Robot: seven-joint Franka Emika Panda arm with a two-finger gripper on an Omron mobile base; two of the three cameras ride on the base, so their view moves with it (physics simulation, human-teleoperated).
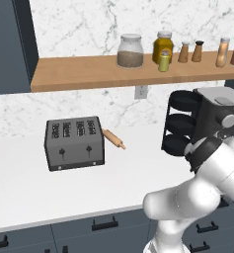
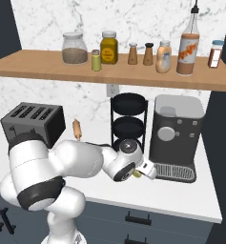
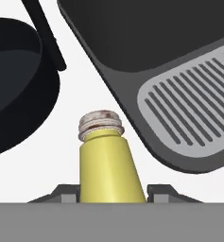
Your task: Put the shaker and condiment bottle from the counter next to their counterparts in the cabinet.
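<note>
The fingers looked clenched on the shaker, its base cut off at 6 o'clock. The tall bottle had an unreadable orange label.

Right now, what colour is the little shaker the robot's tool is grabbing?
Yellow-green, with a silvery-grey top speckled reddish. The shaker shows best in the hand view, between the tool's fingers.

Two base cams sit behind the arm, one left, one right, both looking forward and down at the counter and wooden shelf — they share the toaster and coffee machine. Hand cam's right up close, just above the counter by the coffee machine's drip grate.
</note>
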